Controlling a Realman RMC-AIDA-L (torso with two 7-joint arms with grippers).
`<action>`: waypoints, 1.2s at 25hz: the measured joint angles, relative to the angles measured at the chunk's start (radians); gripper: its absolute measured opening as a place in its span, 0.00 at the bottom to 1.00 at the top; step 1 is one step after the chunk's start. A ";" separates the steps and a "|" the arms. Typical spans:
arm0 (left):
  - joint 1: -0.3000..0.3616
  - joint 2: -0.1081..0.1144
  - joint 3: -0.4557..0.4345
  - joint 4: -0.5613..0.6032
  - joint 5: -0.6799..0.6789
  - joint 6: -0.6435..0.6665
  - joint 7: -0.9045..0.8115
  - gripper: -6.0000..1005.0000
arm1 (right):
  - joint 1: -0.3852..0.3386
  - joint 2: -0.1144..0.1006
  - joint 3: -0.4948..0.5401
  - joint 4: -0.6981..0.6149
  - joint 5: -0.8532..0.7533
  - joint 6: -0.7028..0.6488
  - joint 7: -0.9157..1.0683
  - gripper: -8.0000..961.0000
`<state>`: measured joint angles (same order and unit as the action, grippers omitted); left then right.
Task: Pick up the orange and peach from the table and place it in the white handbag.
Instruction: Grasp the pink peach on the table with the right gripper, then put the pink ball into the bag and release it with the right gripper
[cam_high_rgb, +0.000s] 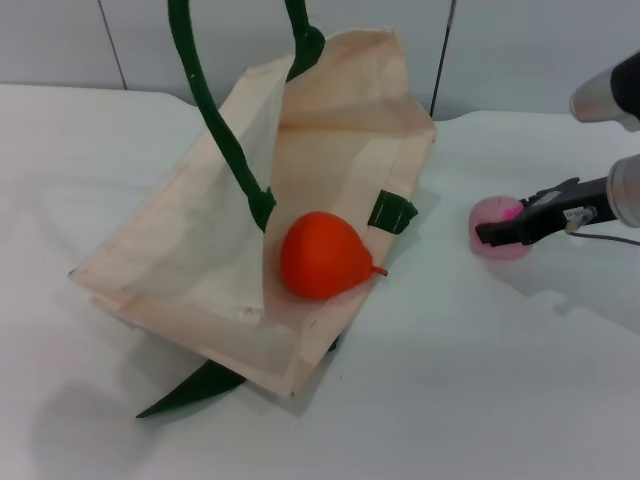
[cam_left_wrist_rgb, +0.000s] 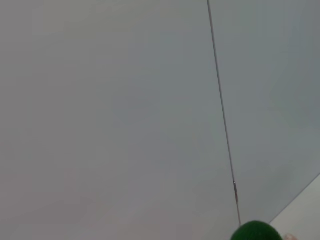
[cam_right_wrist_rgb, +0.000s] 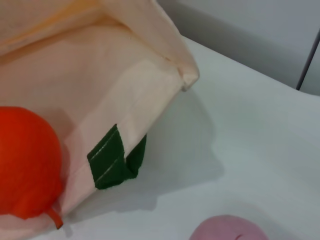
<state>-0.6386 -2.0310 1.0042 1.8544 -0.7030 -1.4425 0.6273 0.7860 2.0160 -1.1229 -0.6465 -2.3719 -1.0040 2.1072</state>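
The white handbag (cam_high_rgb: 190, 240) lies on the table with its mouth held open. Its green handles (cam_high_rgb: 215, 120) rise out of the top of the head view. The orange (cam_high_rgb: 320, 255) sits inside the bag's opening on the lower panel; it also shows in the right wrist view (cam_right_wrist_rgb: 25, 160). The peach (cam_high_rgb: 492, 214) rests on the table to the right of the bag and shows at the edge of the right wrist view (cam_right_wrist_rgb: 230, 229). My right gripper (cam_high_rgb: 497, 235) is at the peach, its black tip across the fruit's front. My left gripper is out of view; a green handle end (cam_left_wrist_rgb: 256, 231) shows in the left wrist view.
A green strap tab (cam_high_rgb: 392, 213) sticks out at the bag's right edge, between the orange and the peach, and shows in the right wrist view (cam_right_wrist_rgb: 116, 161). A second green strap (cam_high_rgb: 195, 388) lies under the bag's near corner. A grey wall (cam_high_rgb: 520, 50) stands behind the white table.
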 joint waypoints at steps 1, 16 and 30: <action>0.000 0.000 0.000 0.000 0.002 0.000 0.000 0.19 | -0.004 0.001 0.001 -0.010 0.000 -0.001 0.001 0.71; -0.003 0.000 -0.011 0.003 0.000 0.002 0.003 0.20 | -0.130 0.009 -0.051 -0.409 0.249 -0.232 0.016 0.59; -0.057 0.000 0.050 0.005 -0.055 0.017 -0.015 0.20 | -0.073 0.009 -0.233 -0.319 0.366 -0.110 -0.054 0.57</action>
<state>-0.6956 -2.0310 1.0545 1.8591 -0.7576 -1.4259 0.6125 0.7131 2.0249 -1.3562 -0.9655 -2.0063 -1.1142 2.0529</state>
